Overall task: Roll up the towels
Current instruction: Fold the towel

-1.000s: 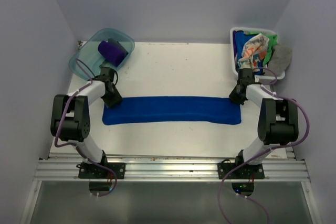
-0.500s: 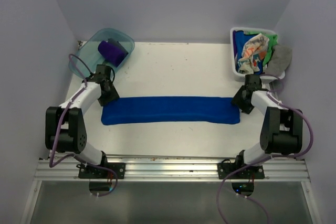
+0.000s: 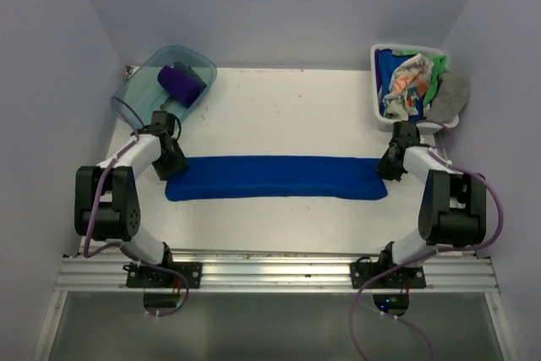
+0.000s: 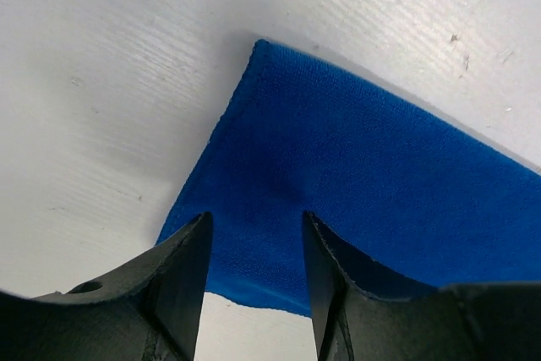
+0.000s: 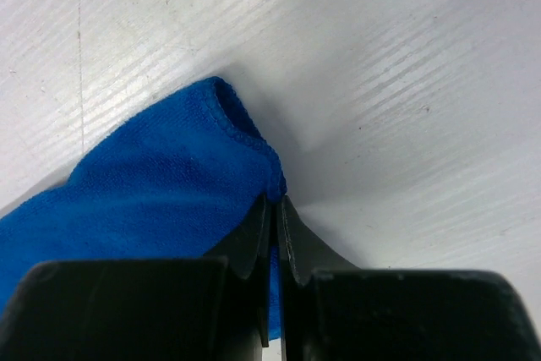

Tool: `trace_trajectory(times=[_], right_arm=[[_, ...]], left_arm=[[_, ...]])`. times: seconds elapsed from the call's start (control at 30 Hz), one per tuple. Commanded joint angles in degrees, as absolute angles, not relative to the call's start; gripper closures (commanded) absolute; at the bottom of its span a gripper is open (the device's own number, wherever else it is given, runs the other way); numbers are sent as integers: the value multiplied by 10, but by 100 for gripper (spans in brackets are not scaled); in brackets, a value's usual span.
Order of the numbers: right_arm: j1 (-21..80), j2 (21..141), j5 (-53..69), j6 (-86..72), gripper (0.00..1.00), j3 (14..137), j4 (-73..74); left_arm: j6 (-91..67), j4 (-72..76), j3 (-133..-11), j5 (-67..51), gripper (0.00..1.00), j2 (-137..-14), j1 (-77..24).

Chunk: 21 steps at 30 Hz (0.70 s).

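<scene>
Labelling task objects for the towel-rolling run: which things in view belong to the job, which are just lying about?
Job: blue towel, purple towel, patterned towel, green towel, grey towel.
Lying about: teal tub, white basket.

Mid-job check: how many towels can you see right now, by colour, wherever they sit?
Royal blue towel: 2, one flat on the table, one in the white basket
Purple towel: 1, rolled, in the teal tub
Cream patterned towel: 1
Green towel: 1
Grey towel: 1
Total: 6 in view; the basket may hide more
</scene>
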<state>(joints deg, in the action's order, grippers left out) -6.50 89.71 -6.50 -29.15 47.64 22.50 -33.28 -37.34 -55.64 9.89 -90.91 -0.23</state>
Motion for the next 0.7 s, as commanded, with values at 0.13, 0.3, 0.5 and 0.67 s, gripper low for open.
trace_trajectory(times=[0.13, 0.3, 0.5, 0.67], right_arm=[[-62, 818, -145, -322, 100, 461, 266], [-63, 727, -175, -326, 100, 475, 311], [-63, 664, -188, -316, 100, 513, 359], [-58, 624, -175, -301, 100, 555, 393]], left_arm=[[-325, -324, -527, 53, 51, -933, -29], [-343, -287, -503, 10, 51, -946, -58], [-379, -255, -497, -10, 52, -971, -141], [-395, -252, -516, -18, 52, -994, -210]])
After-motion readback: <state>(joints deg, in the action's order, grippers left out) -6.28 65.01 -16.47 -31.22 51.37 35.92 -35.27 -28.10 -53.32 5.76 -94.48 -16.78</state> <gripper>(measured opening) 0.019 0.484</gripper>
